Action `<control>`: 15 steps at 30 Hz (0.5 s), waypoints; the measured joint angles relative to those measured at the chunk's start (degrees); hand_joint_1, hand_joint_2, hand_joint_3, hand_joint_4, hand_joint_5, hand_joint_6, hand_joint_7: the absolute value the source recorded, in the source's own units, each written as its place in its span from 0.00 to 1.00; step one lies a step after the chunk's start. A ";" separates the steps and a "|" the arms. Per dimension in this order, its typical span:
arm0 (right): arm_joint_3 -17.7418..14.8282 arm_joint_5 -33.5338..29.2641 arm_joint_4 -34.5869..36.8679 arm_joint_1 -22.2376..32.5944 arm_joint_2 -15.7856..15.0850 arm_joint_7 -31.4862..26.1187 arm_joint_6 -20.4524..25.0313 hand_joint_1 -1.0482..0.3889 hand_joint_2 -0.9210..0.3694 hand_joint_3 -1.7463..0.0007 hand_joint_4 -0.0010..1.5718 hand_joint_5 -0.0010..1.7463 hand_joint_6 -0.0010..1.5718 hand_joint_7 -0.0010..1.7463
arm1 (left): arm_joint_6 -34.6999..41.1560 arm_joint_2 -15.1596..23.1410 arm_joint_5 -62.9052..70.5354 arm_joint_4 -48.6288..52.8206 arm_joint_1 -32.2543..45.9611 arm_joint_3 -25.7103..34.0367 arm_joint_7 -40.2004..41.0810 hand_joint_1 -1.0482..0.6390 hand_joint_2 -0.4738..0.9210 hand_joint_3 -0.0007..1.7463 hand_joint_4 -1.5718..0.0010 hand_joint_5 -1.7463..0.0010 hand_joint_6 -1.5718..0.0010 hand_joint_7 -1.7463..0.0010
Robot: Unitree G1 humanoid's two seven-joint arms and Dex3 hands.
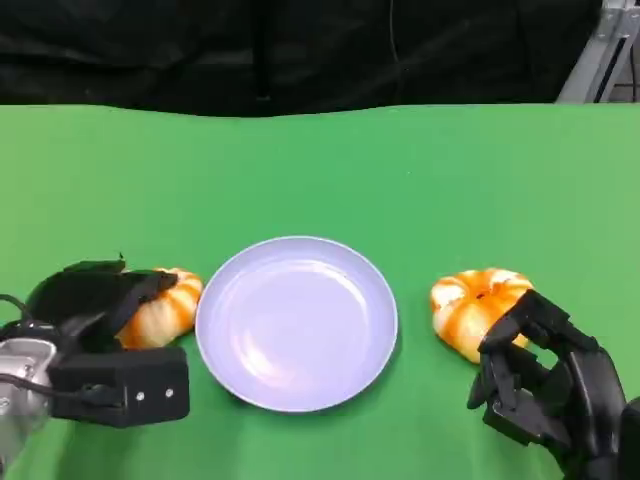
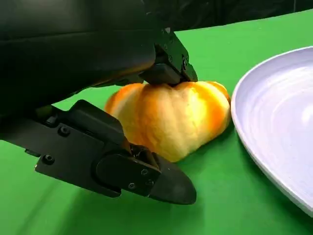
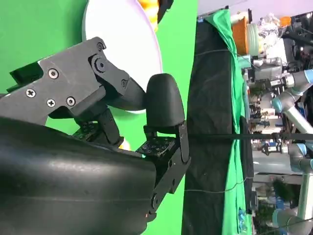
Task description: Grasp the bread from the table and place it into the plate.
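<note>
Left hand (image 1: 100, 330): fingers open around the left bread (image 1: 160, 305), which rests on the table (image 1: 450, 180) just beside the plate (image 1: 296, 322). Right hand (image 1: 545, 385): fingers curled at the right bread (image 1: 478, 300); grip cannot be confirmed. Plate holds nothing; placement not yet done. Count: two breads, one plate

**Both hands at the table's near edge**

The left hand (image 1: 105, 335) sits at eight o'clock, fingers (image 2: 168, 61) curved over a bread roll (image 1: 165, 305), touching its top. The right hand (image 1: 545, 385) sits at four o'clock, fingers curled, holding nothing.
</note>
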 measured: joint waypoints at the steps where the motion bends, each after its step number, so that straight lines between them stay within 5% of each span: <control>1: 0.01 0.00 0.00 0.00 0.00 0.00 0.00 0.63 0.24 0.37 0.53 1.00 0.40 0.92 | -0.02 -0.12 -0.19 0.37 -0.22 -0.05 0.00 0.14 1.00 0.08 0.78 0.98 0.70 1.00; 4: 0.02 -0.03 0.00 0.00 0.00 0.00 0.00 0.63 0.24 0.37 0.53 1.00 0.40 0.92 | -0.20 -0.32 -1.02 1.17 -0.60 -0.14 -0.01 0.26 1.00 0.08 0.72 0.96 0.68 0.99; 7: 0.01 -0.07 0.00 0.01 0.00 0.00 -0.02 0.64 0.23 0.37 0.53 1.00 0.40 0.92 | -0.40 -0.38 -1.49 1.44 -0.77 -0.26 -0.01 0.48 1.00 0.11 0.50 0.95 0.52 0.97; 11: -0.01 0.00 0.00 0.01 0.00 0.12 -0.04 0.63 0.23 0.37 0.53 1.00 0.40 0.92 | -1.17 -1.23 -4.13 2.15 -0.74 0.69 1.55 0.60 1.00 0.16 0.27 0.84 0.31 0.92; 13: -0.03 0.16 0.00 0.01 0.00 0.28 -0.04 0.63 0.23 0.38 0.53 1.00 0.40 0.92 | -1.71 -1.72 -5.80 2.63 -0.68 1.33 2.55 0.62 1.00 0.19 0.45 0.37 0.30 0.75; 14: -0.05 0.23 0.00 0.02 0.00 0.31 -0.03 0.63 0.23 0.38 0.53 1.00 0.40 0.92 | -2.11 -1.88 -6.30 2.93 -0.61 1.65 3.15 0.63 1.00 0.20 0.53 0.17 0.41 0.49; 15: -0.09 0.25 0.00 0.02 0.00 0.34 -0.03 0.63 0.23 0.38 0.53 1.00 0.40 0.92 | -2.63 -1.94 -6.70 3.21 -0.55 1.90 3.77 0.63 1.00 0.21 0.56 0.09 0.48 0.34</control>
